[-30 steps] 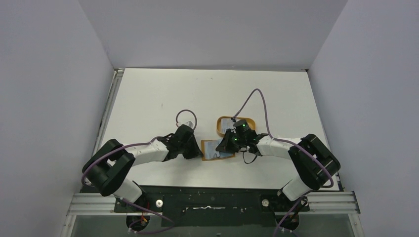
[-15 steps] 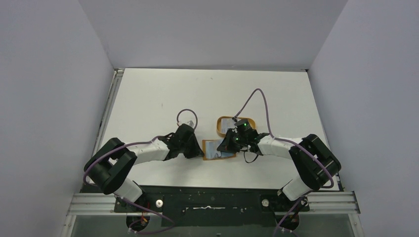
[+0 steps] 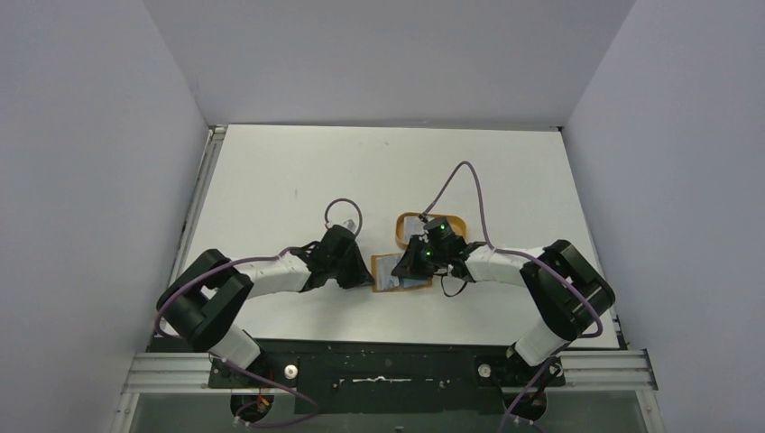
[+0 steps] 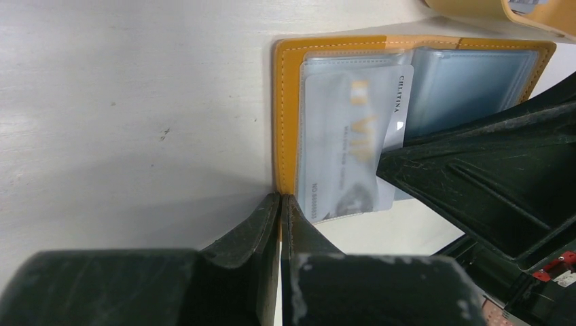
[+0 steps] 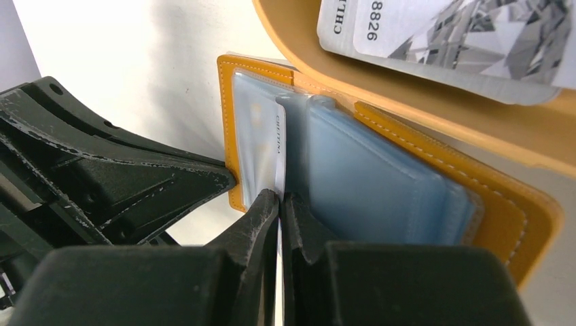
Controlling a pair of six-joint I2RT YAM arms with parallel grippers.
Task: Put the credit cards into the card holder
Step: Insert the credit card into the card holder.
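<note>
Both arms have crept inward vs 1 s ago: the left arm point(image 3: 271, 273) is a touch further right, the right arm point(image 3: 505, 264) has its elbow pulled left, and the holder point(image 3: 400, 272) has slid slightly right w/ them.

Everything sits on the white worktop point(image 3: 298, 180); the arms meet a bit nearer than its centre. An orange oval tray point(image 5: 380, 85) lies on the far side of the holder, its rim just beside it, partly under the right wrist in the top view. Between the arms the holder lies open & flat, tan-orange w/ pale stitching and clear bluish sleeves inside. On the half nearer the left arm lies the VIP card point(image 4: 343, 146), silvery grey, within the holder's edges. It's under the clear sleeve. In the tray rests a spare card point(image 5: 462, 34), grey-white w/ a faceted print.

Fingers of the left pincer point(image 4: 280, 202) are closed narrow, nipping the holder's stitched outer edge at a corner, tips down at the worktop. Fingers of the right pincer point(image 5: 280, 198) are pressed together on the VIP card's long edge, by the holder's fold. Both pincers face each other w/ the card between them.
</note>
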